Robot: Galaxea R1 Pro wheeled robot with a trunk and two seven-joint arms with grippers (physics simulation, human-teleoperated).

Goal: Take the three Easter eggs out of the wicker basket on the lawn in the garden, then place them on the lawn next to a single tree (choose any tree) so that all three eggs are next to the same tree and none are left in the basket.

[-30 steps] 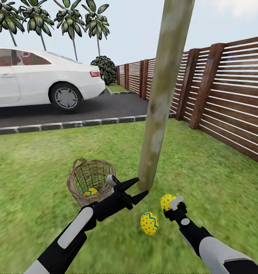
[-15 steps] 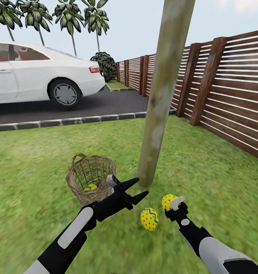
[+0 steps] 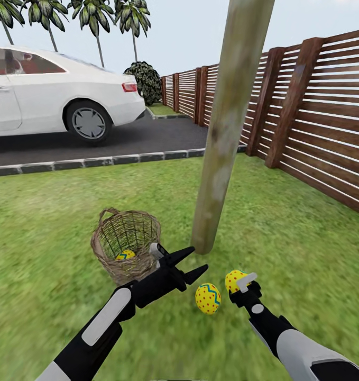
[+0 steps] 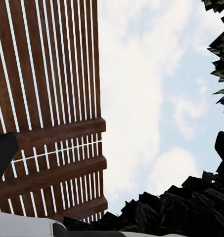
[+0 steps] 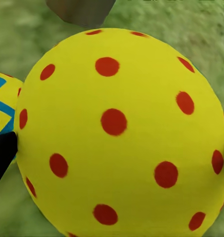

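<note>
The wicker basket (image 3: 127, 241) stands on the lawn (image 3: 52, 222) left of the tree (image 3: 221, 143), with one Easter egg (image 3: 126, 255) inside it. A second egg (image 3: 208, 298) lies on the grass close in front of the trunk's base. My right gripper (image 3: 237, 283) is shut on the third egg (image 3: 232, 280), low over the grass beside the lying one. In the right wrist view the held egg (image 5: 116, 133) sits between the fingertips (image 5: 2, 154), and the lying egg (image 5: 0, 106) shows at the edge. My left gripper (image 3: 199, 258) is open and empty between basket and trunk.
A brown slatted fence (image 3: 316, 116) runs along the right side. Behind a grey stone kerb (image 3: 94, 161) lies the dark driveway with a white car (image 3: 47, 95). Palms (image 3: 94, 16) and a dark bush (image 3: 146, 82) stand at the back. The left wrist view faces fence slats (image 4: 47, 123) and sky.
The whole view has shifted: basket, lying egg and trunk base sit higher in the picture and the car further left. Both arms keep their places in the picture.
</note>
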